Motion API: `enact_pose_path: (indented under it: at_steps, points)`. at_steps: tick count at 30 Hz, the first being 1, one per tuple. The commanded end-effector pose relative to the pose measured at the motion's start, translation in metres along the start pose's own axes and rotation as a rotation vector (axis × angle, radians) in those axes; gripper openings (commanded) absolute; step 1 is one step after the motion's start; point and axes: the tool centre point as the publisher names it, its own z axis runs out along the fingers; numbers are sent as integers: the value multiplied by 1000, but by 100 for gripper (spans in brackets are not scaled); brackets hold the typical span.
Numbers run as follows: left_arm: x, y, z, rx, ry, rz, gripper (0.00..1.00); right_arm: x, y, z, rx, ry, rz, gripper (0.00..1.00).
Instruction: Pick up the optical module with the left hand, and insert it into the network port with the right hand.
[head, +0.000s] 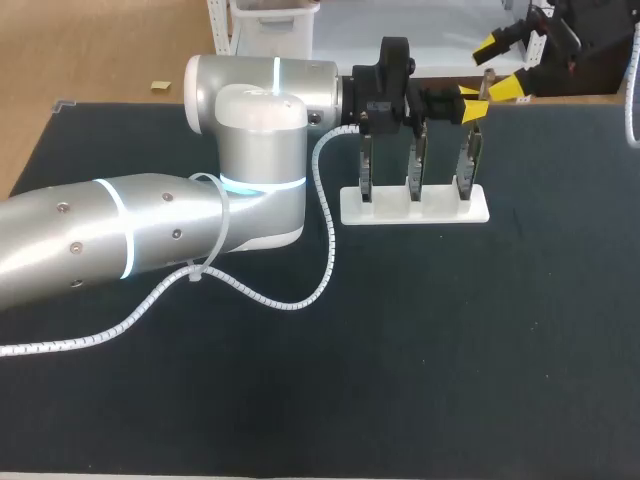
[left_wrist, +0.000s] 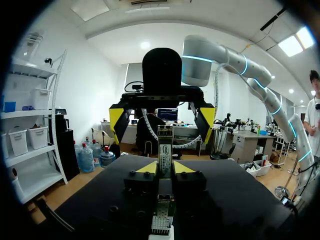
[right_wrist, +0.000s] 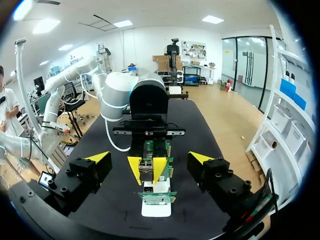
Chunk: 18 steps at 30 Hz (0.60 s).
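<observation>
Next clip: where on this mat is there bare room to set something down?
Free: the mat between the white stand and the near edge, and the strip right of the stand. Crowded: above the stand, where the left gripper grips the optical module and the open right gripper hangs beyond; the left arm and its cable fill the left side.

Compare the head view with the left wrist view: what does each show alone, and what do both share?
Head view only: the left arm, its coiled cable, and the whole white stand holding three upright boards. Left wrist view only: a clear look at the optical module, clamped from both sides by the left tool. Both: the right tool, open and close to the left tool, and the black table.
</observation>
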Motion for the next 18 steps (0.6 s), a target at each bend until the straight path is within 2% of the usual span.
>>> enact_pose_path:
  at_steps: [1, 18]
  points:
    - [0, -1, 0, -3, 1, 0, 0, 1, 4, 2, 10, -2, 4, 100]
    - [0, -1, 0, -3, 1, 0, 0, 3, 7, -2, 49, 8, -3, 100]
